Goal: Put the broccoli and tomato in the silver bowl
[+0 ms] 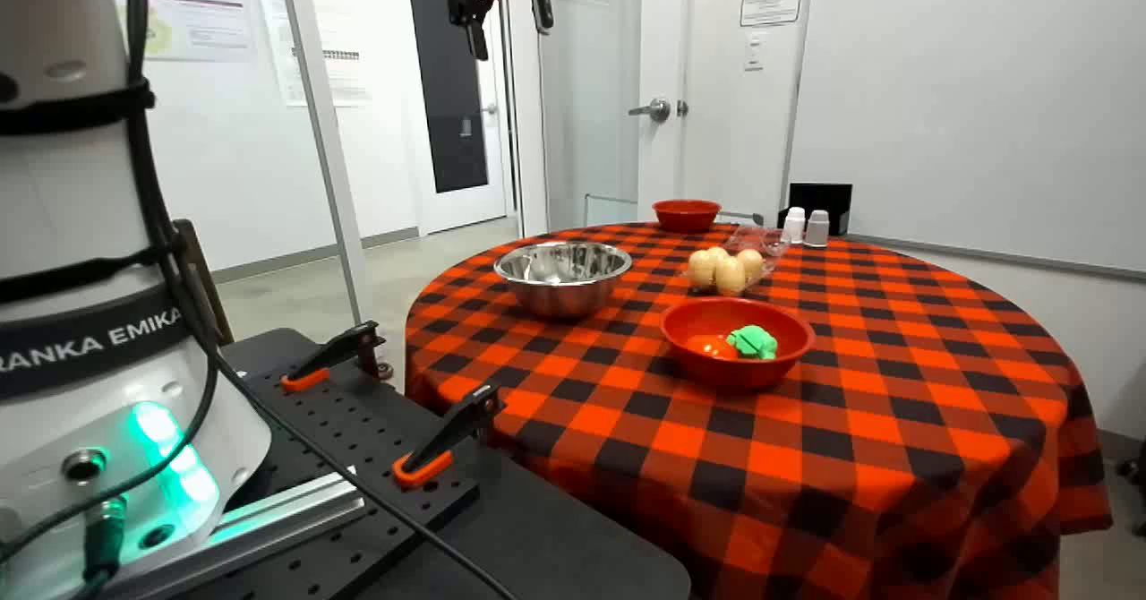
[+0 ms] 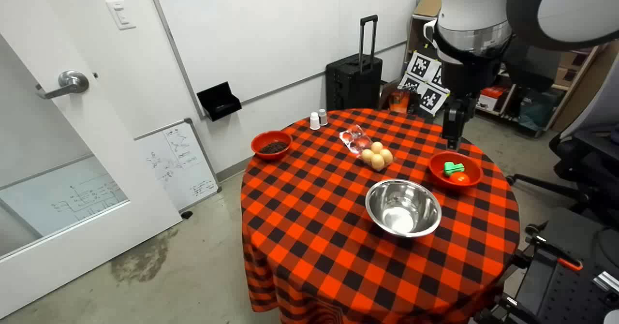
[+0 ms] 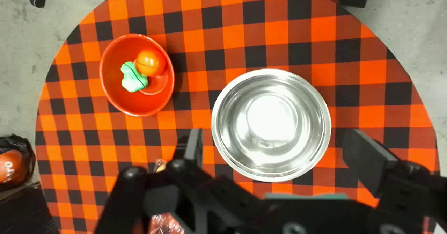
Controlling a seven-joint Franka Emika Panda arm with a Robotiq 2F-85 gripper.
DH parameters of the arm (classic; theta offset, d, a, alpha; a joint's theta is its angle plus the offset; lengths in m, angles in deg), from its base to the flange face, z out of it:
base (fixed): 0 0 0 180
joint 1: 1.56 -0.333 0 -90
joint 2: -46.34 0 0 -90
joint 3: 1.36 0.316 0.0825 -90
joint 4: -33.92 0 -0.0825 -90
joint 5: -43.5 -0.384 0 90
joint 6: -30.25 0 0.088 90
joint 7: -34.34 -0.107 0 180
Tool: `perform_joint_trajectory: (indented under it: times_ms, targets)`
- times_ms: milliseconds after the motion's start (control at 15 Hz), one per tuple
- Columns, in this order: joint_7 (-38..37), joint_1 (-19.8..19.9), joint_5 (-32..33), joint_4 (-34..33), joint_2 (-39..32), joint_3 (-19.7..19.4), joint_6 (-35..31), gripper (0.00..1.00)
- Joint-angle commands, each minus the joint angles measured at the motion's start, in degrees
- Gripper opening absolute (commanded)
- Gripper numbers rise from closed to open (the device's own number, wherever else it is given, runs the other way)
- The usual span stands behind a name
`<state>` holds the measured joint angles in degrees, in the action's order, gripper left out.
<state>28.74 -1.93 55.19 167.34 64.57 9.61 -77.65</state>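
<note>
In the wrist view, your gripper (image 3: 274, 134) has its fingers (image 3: 365, 160) spread wide, with the silver bowl (image 3: 271, 122) showing in the gap between them; that bowl is round, polished metal, mirror-smooth with a wide rim; off to one side, you have the tomato (image 3: 151, 62), a glossy orange-red ball, and the broccoli (image 3: 133, 77), a lumpy green floret, side by side in the smooth red bowl (image 3: 122, 96). In an exterior view, you see the fingers parted in mid-air, well apart from the orange-and-black checked cloth (image 1: 895, 358); pale, smooth, egg-shaped pieces (image 1: 730, 273) cluster beside crinkled clear plastic (image 1: 761, 242). In an exterior view, a separate red bowl (image 2: 271, 138) holds dark, grainy bits (image 2: 274, 147); your gripper shows nearly edge-on there, so you cannot tell the gap from that angle.
</note>
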Motion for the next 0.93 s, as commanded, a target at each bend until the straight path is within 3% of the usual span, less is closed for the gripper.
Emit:
perform_joint_trajectory:
  times_ms: [0, 600, 867]
  targets:
    - [-0.4, -1.6, 0.4, -0.1, -0.1, -1.4, 0.2, 1.00]
    - [1.7, 0.9, 8.9, -0.6, -7.2, -5.8, -9.0, 1.00]
    - [0.2, 3.4, 7.3, -0.9, -11.0, -10.2, -11.7, 1.00]
